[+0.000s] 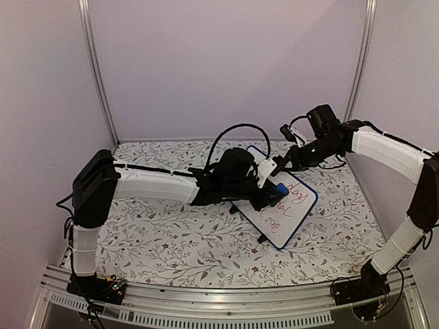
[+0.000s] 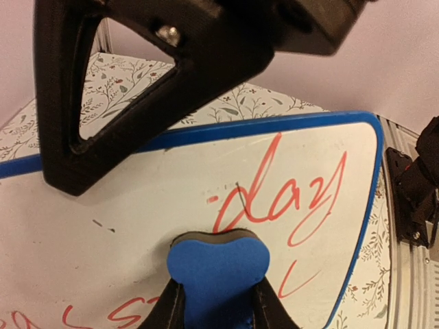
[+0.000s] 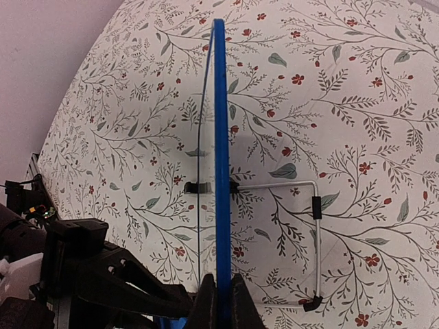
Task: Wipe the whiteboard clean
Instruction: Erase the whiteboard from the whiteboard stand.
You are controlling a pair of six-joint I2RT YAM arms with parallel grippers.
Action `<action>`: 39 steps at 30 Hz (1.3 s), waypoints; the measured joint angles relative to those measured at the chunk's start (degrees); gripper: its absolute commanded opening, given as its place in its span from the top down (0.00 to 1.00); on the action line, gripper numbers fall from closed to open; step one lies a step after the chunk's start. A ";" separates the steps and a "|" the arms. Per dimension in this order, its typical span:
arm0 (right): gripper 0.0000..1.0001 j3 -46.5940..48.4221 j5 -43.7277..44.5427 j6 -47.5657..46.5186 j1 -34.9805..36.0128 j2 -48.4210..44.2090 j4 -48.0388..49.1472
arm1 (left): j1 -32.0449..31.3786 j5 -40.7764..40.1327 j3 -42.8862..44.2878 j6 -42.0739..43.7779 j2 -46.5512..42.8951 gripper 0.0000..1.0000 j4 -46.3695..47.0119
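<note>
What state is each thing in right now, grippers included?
whiteboard: propped up on the table, clamped at its frame edge
red writing: partly erased, "day" legible
eraser: pinched, apparently against the board face below "day"
left gripper: shut on eraser
right gripper: shut on whiteboard frame
wire stand: folded out behind the board

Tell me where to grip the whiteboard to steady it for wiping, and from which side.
Pinch the blue frame of the whiteboard at its far edge, jaws across its thickness, coming from the far right, as the right gripper does. The board is a thin panel, so an edge grip leaves the written face free for the eraser.
</note>
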 measured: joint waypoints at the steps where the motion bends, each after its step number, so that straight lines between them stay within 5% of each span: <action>1: 1.00 0.00 -0.02 0.00 0.00 0.00 0.00 | 0.00 0.02 0.15 0.00 0.00 1.00 -0.20; 12: 1.00 0.00 0.39 -0.04 -0.02 0.00 0.00 | 0.00 0.68 7.58 0.68 1.86 1.00 -5.53; 39: 1.00 1.57 -0.61 -0.11 0.24 1.07 -1.27 | 0.00 -0.94 2.08 0.68 -0.26 1.00 -2.25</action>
